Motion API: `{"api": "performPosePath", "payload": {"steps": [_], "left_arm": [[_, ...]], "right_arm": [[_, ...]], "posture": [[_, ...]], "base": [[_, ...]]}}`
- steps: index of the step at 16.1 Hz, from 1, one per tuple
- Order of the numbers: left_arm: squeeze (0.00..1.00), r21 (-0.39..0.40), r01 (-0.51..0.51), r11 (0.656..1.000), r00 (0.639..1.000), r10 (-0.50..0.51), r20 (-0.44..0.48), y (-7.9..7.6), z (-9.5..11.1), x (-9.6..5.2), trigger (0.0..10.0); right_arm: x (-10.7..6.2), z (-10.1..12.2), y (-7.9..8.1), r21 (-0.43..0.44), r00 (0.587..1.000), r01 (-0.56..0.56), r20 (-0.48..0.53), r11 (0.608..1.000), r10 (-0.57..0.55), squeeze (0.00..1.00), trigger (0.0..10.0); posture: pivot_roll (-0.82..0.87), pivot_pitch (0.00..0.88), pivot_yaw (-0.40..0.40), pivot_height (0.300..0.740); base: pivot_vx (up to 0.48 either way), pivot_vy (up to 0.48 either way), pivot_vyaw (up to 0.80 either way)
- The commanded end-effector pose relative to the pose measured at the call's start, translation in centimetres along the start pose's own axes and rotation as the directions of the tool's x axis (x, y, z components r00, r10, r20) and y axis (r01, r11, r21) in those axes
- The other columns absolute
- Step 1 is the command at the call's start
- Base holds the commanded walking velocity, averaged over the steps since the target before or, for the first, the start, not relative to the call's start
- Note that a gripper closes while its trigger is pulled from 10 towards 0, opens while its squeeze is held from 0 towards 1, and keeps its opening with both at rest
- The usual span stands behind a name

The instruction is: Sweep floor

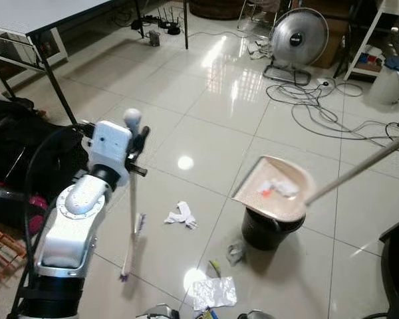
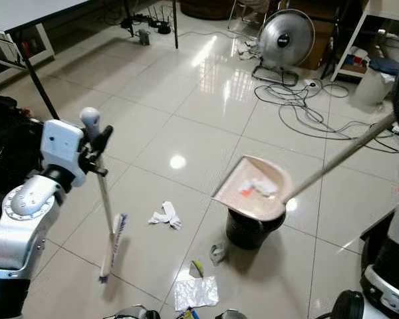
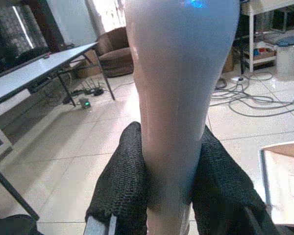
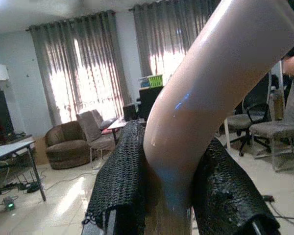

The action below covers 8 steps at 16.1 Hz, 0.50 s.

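My left gripper is shut on the top of a pale broom handle. The broom hangs almost upright, its brush end touching the floor tiles. A beige dustpan holding white and orange scraps is tilted over a black bin. Its long handle runs up to the right, and my right gripper is shut on it. On the floor lie a crumpled white paper, a foil wrapper, a small grey scrap and a green bit.
A grey table stands at the back left, with black bags beside its legs. A floor fan and loose cables lie at the back right, near a white bin. The shiny tiles ahead are open.
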<state>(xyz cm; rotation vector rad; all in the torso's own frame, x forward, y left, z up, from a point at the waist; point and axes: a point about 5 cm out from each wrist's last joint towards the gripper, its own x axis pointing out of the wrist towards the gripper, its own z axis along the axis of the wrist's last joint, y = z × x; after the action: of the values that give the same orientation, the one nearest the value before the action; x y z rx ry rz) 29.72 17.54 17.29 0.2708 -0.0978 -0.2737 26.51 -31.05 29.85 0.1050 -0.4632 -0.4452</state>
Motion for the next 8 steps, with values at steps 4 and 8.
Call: {"api": "performPosePath", "payload": {"steps": [4, 8], "left_arm": [[0.00, 0.034, 0.016, 0.999, 0.998, -0.018, 0.057, -0.15, 1.30, 0.50, 10.0], [0.00, 0.041, 0.026, 0.999, 0.998, -0.028, 0.057, -0.32, 1.32, 0.69, 10.0]], "right_arm": [[-0.52, 0.83, 0.03, 0.019, 0.998, 0.026, 0.051, 0.999, -0.027, 0.00, 10.0], [-0.71, 0.84, 0.49, 0.019, 0.999, 0.010, 0.052, 1.000, -0.011, 0.00, 10.0]], "posture": [[-0.01, 0.068, 0.027, 0.740], [-0.02, 0.070, 0.028, 0.740]], "base": [[0.000, -0.372, -0.10], [0.000, -0.398, -0.15]]}}
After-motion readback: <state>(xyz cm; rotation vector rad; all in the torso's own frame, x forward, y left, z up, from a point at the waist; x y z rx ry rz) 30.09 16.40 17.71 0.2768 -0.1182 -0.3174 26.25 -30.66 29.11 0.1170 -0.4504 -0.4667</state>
